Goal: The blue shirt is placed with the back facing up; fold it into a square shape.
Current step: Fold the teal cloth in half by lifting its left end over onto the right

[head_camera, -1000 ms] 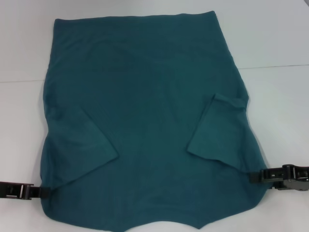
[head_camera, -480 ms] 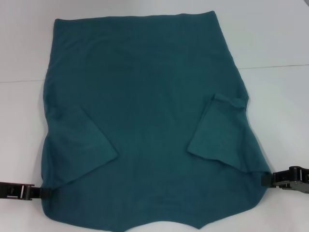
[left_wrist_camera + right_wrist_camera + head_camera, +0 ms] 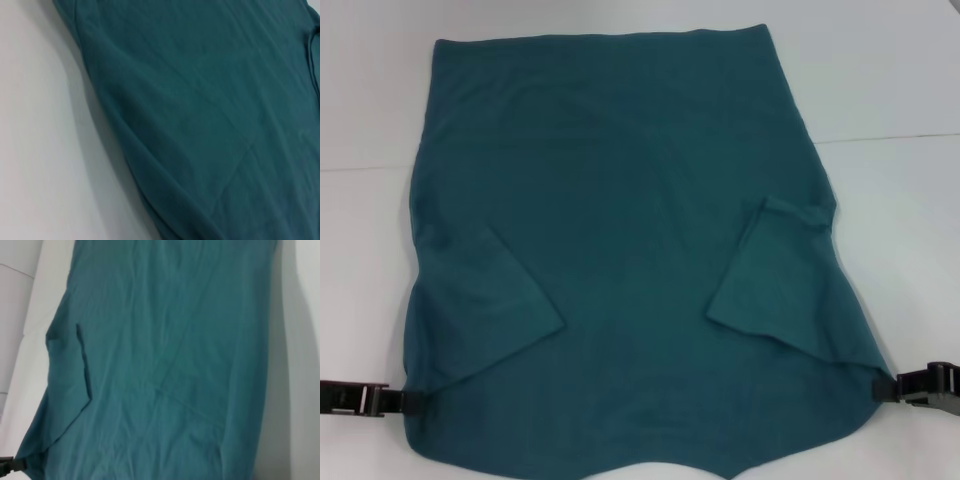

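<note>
My right pincer has slid outward to the edge of the blue shirt lying flat on the table, left pincer unmoved at its edge; sleeves folded, pincer closure unclear.

Count on inspection: one blue shirt with two sleeves folded onto it, one white counter beneath, and two claws, left claw and right claw.
</note>
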